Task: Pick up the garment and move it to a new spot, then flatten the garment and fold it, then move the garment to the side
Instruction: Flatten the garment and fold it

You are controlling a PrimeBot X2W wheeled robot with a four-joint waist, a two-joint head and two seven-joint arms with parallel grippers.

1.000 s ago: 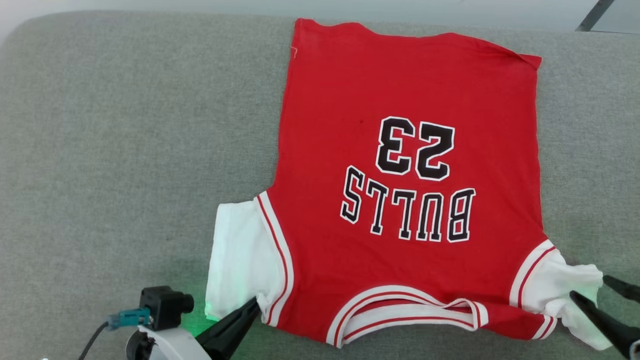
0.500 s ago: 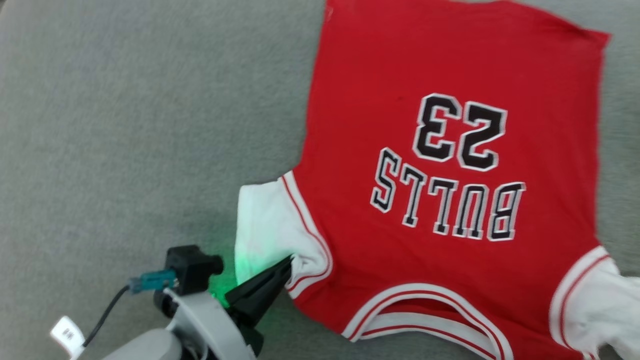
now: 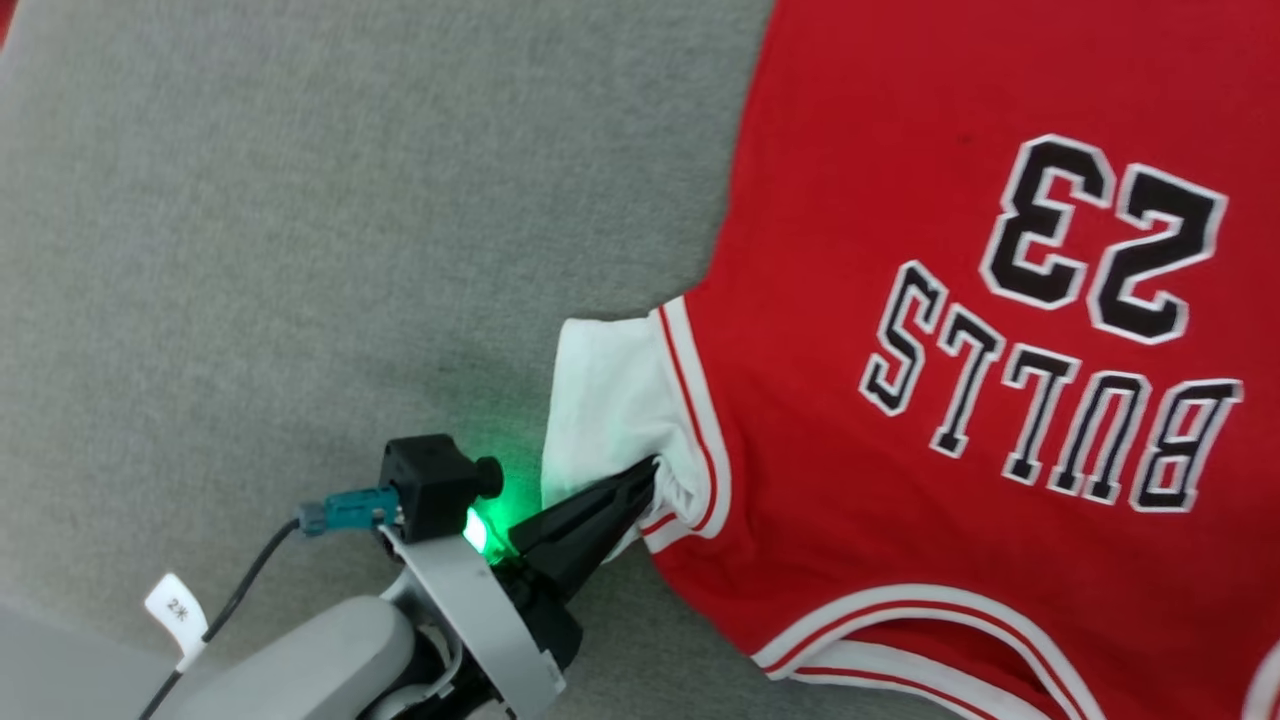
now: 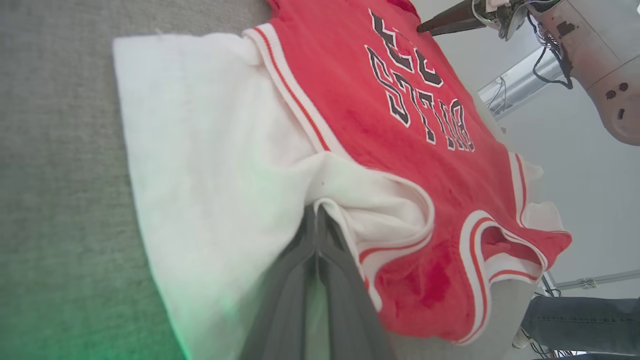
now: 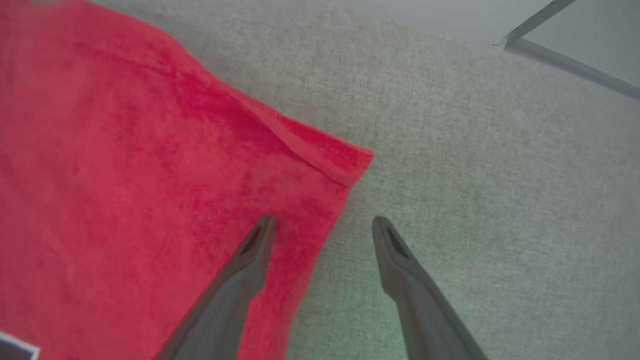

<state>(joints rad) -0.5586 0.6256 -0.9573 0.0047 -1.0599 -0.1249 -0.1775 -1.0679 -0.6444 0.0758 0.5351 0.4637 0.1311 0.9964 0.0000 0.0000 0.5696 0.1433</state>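
The garment (image 3: 900, 250), a red jersey with black lettering and the number 23, lies spread flat on the grey table, its text upside down in the head view. My left gripper (image 3: 650, 470) is shut on the near corner of its white left sleeve (image 3: 600, 390), where the striped trim bunches. In the left wrist view the closed left gripper (image 4: 316, 212) pinches a fold of the garment (image 4: 425, 165). In the right wrist view my right gripper (image 5: 322, 222) is open at the corner of the garment (image 5: 125, 175), one finger over red cloth, the other over the table.
A grey fabric-covered table (image 3: 300, 250) stretches wide to the left of the jersey. Beyond the table's far edge runs a metal bar (image 5: 565, 60). A person's leg in jeans (image 4: 575, 320) stands past the table edge. My right arm (image 4: 590, 55) hangs above the jersey.
The head camera has swung, so the jersey sits further right in the picture. My left gripper keeps its hold on the sleeve. My right gripper has left the right sleeve and the head picture.
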